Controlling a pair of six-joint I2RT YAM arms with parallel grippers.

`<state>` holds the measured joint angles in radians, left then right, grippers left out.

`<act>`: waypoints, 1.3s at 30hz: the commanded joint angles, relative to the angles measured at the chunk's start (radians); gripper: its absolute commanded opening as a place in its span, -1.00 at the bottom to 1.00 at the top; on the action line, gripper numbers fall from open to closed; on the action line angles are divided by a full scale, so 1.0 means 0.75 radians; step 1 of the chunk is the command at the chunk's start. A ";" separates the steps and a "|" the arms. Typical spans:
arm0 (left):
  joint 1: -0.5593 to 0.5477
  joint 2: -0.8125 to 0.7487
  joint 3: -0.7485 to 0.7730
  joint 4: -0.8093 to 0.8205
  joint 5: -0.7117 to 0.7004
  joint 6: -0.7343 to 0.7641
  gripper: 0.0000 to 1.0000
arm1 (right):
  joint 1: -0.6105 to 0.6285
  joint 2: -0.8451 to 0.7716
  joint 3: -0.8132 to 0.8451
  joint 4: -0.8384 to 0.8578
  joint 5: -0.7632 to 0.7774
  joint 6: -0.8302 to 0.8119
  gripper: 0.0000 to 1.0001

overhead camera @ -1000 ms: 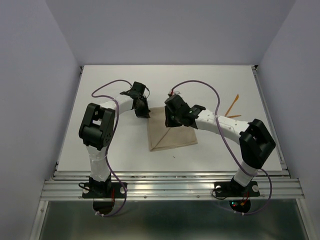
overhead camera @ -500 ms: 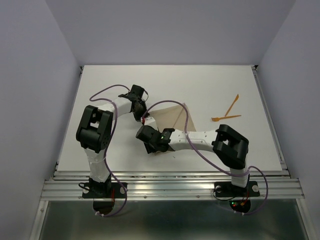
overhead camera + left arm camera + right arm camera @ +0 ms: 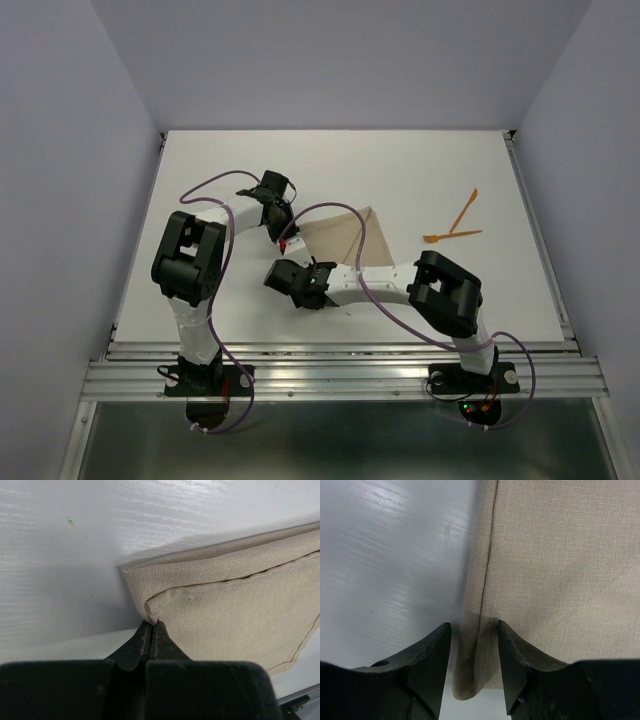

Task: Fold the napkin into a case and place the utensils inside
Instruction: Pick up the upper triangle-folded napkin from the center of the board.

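Observation:
The tan napkin (image 3: 345,238) lies folded in layers at the table's middle. In the left wrist view my left gripper (image 3: 152,623) is shut on the napkin's (image 3: 235,595) corner, low by the table. From above, the left gripper (image 3: 286,236) is at the cloth's left far corner. My right gripper (image 3: 298,288) is over the near left corner. In the right wrist view the right gripper (image 3: 472,628) is open, its jaws either side of the napkin's (image 3: 560,555) doubled hem edge. Two orange utensils (image 3: 463,210) (image 3: 452,236) lie to the right, apart from the cloth. No case shows.
The white table (image 3: 220,300) has a metal rail (image 3: 340,352) along its near edge. The right arm's forearm (image 3: 380,285) lies across the napkin's near side and hides it. Purple cables (image 3: 215,183) loop over both arms.
My right arm has swung from the napkin's far middle down and left to its near left corner. The left gripper has stayed shut on its corner.

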<state>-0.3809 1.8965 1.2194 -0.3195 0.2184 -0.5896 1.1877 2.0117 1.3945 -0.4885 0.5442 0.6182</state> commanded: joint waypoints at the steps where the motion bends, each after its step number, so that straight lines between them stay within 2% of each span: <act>1: -0.012 -0.056 -0.020 -0.001 0.018 -0.005 -1.00 | 0.044 0.036 0.084 -0.075 0.170 0.022 -0.04; 5: -0.012 -0.058 -0.018 -0.004 0.016 -0.003 -1.00 | 0.044 0.052 0.069 -0.073 0.156 0.047 -0.06; 9: -0.012 -0.056 -0.018 -0.006 0.016 -0.001 -1.00 | 0.057 0.065 0.063 -0.081 0.176 0.076 -0.27; 16: -0.012 -0.054 -0.022 -0.004 0.022 0.003 -1.00 | 0.057 0.079 0.071 -0.091 0.207 0.096 -0.42; 24: -0.014 -0.056 -0.045 0.009 0.026 0.005 -1.00 | 0.057 0.073 0.084 -0.095 0.266 0.088 -0.69; 28: -0.012 -0.066 -0.055 0.009 0.022 0.007 -1.00 | 0.057 0.079 0.088 -0.112 0.293 0.098 -0.64; 29: -0.012 -0.068 -0.055 0.009 0.022 0.007 -1.00 | 0.057 0.081 0.090 -0.124 0.297 0.102 -0.34; 30: -0.012 -0.070 -0.055 0.009 0.022 0.007 -1.00 | 0.057 0.083 0.096 -0.128 0.303 0.102 -0.30; 39: -0.012 -0.066 -0.053 0.017 0.030 0.007 -1.00 | 0.085 0.095 0.143 -0.185 0.407 0.074 -0.30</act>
<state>-0.3805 1.8893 1.1969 -0.2882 0.2344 -0.5907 1.2385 2.0731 1.4494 -0.5953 0.7544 0.6727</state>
